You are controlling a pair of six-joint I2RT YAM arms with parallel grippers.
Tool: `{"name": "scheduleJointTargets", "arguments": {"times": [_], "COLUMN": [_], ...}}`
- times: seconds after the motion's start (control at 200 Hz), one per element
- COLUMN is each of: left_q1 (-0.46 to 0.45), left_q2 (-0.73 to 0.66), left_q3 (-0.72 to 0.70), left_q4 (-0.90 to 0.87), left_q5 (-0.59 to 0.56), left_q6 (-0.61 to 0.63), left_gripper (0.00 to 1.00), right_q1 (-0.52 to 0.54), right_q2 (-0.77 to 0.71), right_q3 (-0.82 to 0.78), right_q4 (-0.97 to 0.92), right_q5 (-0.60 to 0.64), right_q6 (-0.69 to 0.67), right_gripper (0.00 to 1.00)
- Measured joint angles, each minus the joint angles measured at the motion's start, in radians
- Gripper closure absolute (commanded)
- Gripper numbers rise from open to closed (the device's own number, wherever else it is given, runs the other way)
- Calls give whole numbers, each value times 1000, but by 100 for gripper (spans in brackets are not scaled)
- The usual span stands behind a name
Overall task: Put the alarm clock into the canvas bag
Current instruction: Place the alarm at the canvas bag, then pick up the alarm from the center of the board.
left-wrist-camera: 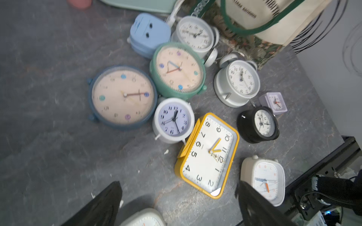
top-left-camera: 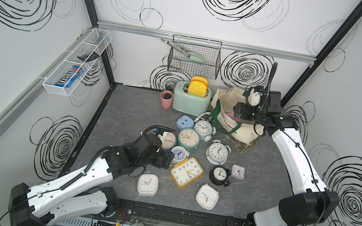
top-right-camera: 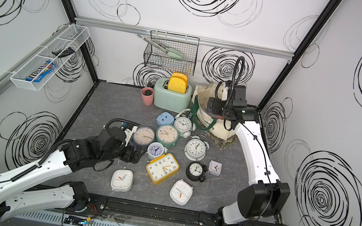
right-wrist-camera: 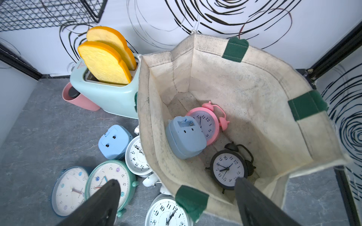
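We see the canvas bag (top-left-camera: 246, 135) standing open at the table's far right corner, just beside the mint toaster (top-left-camera: 190, 101). Of its dark lettering we read only "MORRIS" and "EXHIBIT" (the rest is folded or blurred). The right gripper (right-wrist-camera: 176, 181) hangs over its mouth, fingers wide apart, holding nothing. The left gripper (left-wrist-camera: 179, 184), fingers likewise spread and empty, hovers near the yellow rectangular clock (left-wrist-camera: 207, 156) with bold numerals 1 to 12. Inside the bag lie a blue clock (right-wrist-camera: 185, 137) back up, a pink twin-bell clock (right-wrist-camera: 207, 125) and a black twin-bell clock (right-wrist-camera: 228, 169). The white wall basket (top-left-camera: 56, 92) holds an m&m's packet (top-left-camera: 69, 78).
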Motion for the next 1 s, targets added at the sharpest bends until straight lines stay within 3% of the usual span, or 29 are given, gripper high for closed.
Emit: {"name": "scheduleJointTargets", "arguments": {"times": [0.37,0.585,1.001], "left_q1": [-70,-130,-142], "left_q2": [67,108,225], "left_q3": [-118,-123,-122], "left_q4": [-234,-251,-273], "left_q5": [27,45,36], "left_q6": [-320,-409,-512], "left_gripper": [4,4,4], "right_q1": [150,217,253], "right_q2": [-251,-348,-383], "right_q3": [-226,-322,-359], "right_q4": [95,94,104], "right_q5": [8,8,-23], "right_q6": [15,17,18], "right_gripper": [3,3,3]}}
